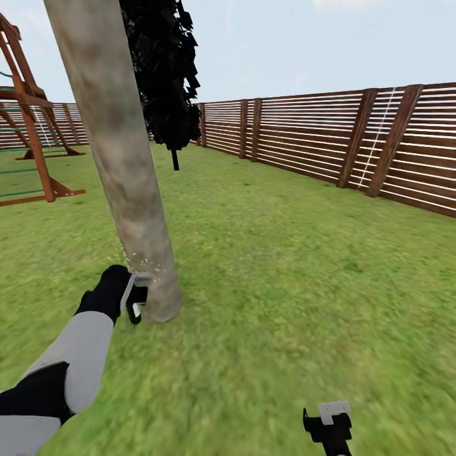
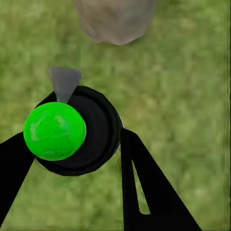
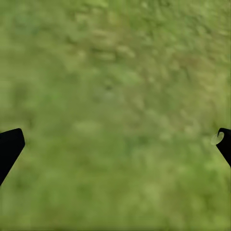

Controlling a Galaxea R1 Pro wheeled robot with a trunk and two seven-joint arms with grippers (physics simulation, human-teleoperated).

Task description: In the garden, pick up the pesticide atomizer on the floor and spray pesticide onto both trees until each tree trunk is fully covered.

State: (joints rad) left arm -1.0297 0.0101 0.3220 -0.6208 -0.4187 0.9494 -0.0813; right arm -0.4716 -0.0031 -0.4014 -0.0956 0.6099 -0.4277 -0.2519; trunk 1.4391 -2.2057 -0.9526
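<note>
**Atomizer held low against the tree trunk**

At the far left of the head view stands a red-brown wooden play frame (image 1: 28,126) on the lawn (image 1: 285,266). Next comes the left arm, grey-sleeved with a black wrist, reaching forward and down to the base of the thick mottled grey-brown tree trunk (image 1: 117,145). The left gripper (image 1: 134,303) is clamped around the pesticide atomizer (image 2: 72,130): in the left wrist view its two black fingers (image 2: 144,187) flank a round black body capped with a bright green ball, so the atomizer's long axis runs along the camera's line of sight, down toward the grass. A grey tapered nozzle juts from the body's rim and points at the foot of the trunk (image 2: 115,19), which sits near but apart from it. Pale specks hang in the air around the lower trunk just above the gripper.

Behind the trunk rises a near-black, thin-stemmed tree (image 1: 166,69). A brown slatted fence (image 1: 329,142) runs across the back and along the right.

At lower right the right gripper (image 1: 329,427) hangs over bare grass, fingers spread wide and holding nothing.
</note>
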